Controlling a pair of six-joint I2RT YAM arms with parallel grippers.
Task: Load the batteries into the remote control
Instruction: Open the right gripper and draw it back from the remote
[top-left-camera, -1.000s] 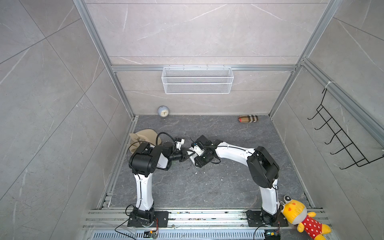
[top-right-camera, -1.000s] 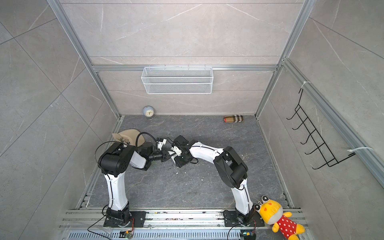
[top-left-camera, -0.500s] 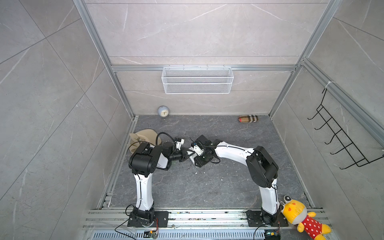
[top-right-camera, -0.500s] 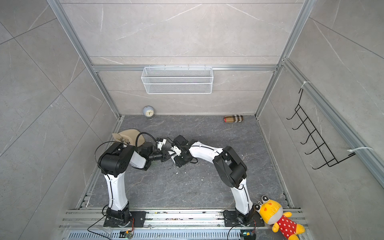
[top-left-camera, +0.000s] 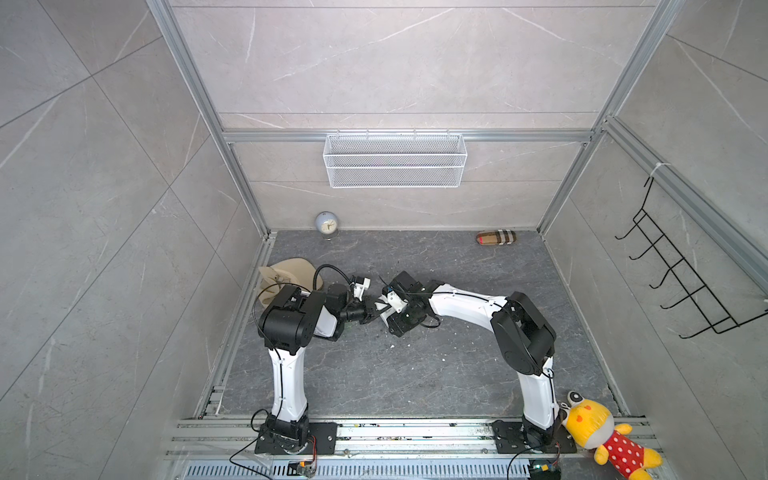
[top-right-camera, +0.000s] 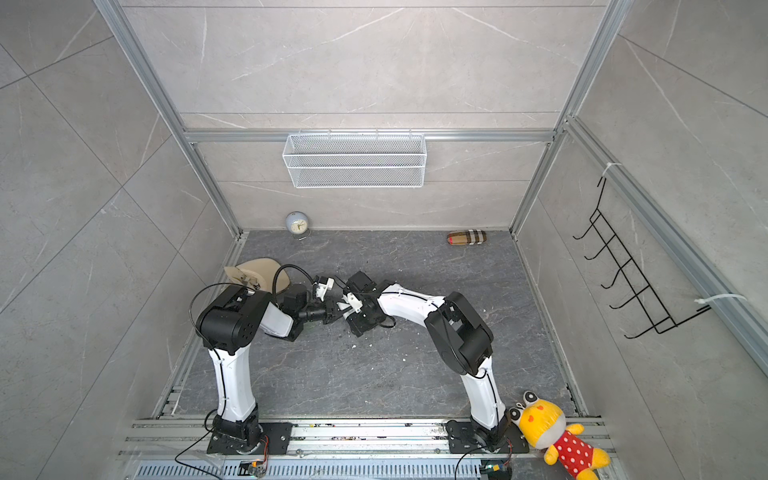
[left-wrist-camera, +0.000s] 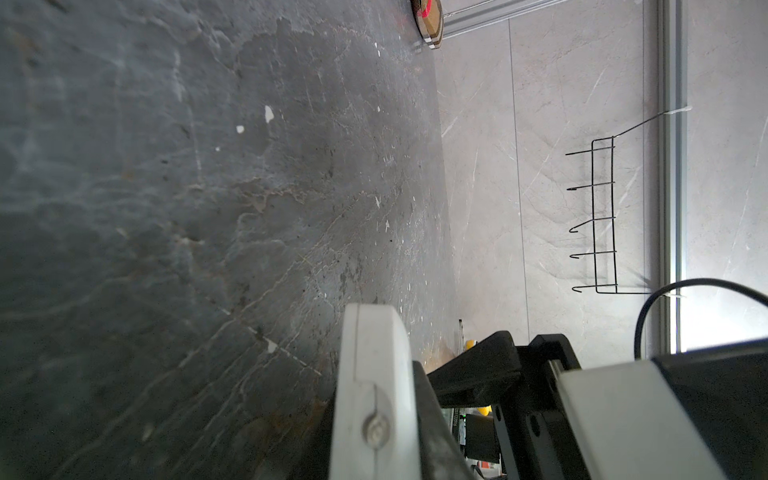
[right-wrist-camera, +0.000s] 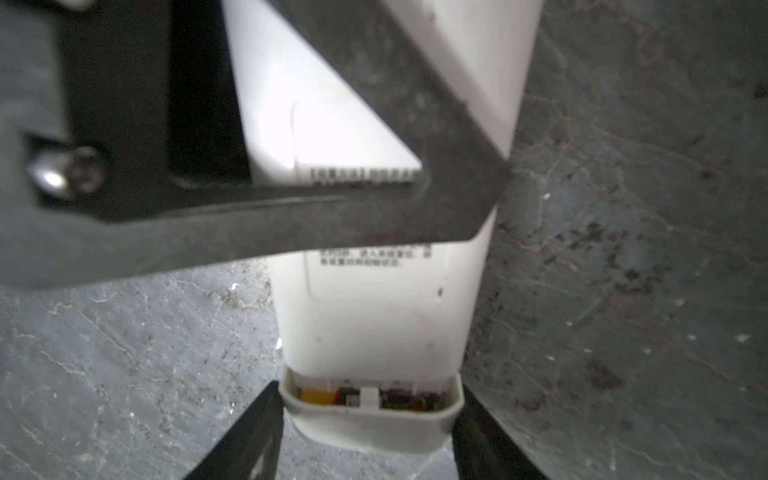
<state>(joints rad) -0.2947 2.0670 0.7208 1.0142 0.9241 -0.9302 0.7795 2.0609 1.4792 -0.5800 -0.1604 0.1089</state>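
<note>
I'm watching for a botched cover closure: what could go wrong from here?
One: a gap at the remote control's end shows the batteries, so the cover may not be latched. Two: the left gripper clamps the remote control; a push from the right gripper, whose jaws flank that end, might twist it loose.

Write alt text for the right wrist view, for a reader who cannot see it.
White remote control, back showing; a gap at its end reveals what seem batteries. The right tool straddles that end; the left tool grips its middle.
</note>
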